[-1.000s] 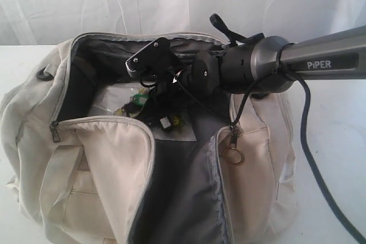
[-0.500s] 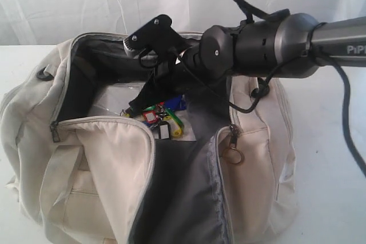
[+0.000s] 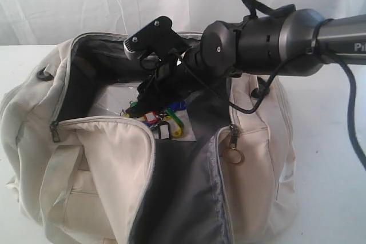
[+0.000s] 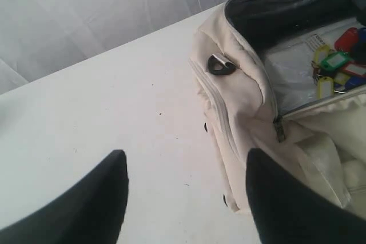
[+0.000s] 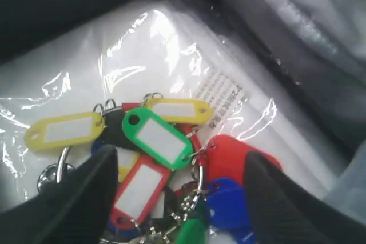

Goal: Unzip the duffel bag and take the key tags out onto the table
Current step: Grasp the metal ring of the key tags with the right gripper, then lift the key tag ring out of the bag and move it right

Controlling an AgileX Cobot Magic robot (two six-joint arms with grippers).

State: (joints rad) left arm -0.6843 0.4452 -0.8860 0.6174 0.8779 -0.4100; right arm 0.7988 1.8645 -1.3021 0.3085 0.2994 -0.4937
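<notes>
The cream-white duffel bag (image 3: 103, 164) (image 4: 240, 95) lies unzipped on the white table (image 3: 331, 141) (image 4: 114, 112), its dark grey lining showing. The key tags (image 3: 160, 119) (image 4: 334, 67) (image 5: 166, 141), a bunch of green, yellow, red, blue and black tags on metal rings, rest on a clear plastic sheet inside. My right gripper (image 3: 146, 92) (image 5: 177, 198) reaches into the bag from the right. It is open, with one finger (image 5: 80, 204) on each side of the bunch. My left gripper (image 4: 183, 198) hangs open over bare table beside the bag's end, holding nothing.
A silver ring zipper pull (image 3: 233, 154) hangs at the bag's front right. The clear plastic sheet with printed paper (image 5: 171, 44) covers the bag's floor. The bag's walls close in around the right arm. A white curtain (image 3: 68, 4) hangs behind.
The right arm has lifted and tilted, so the gripper sits higher in the bag's opening. The key tags, mostly hidden behind it before, now show below it.
</notes>
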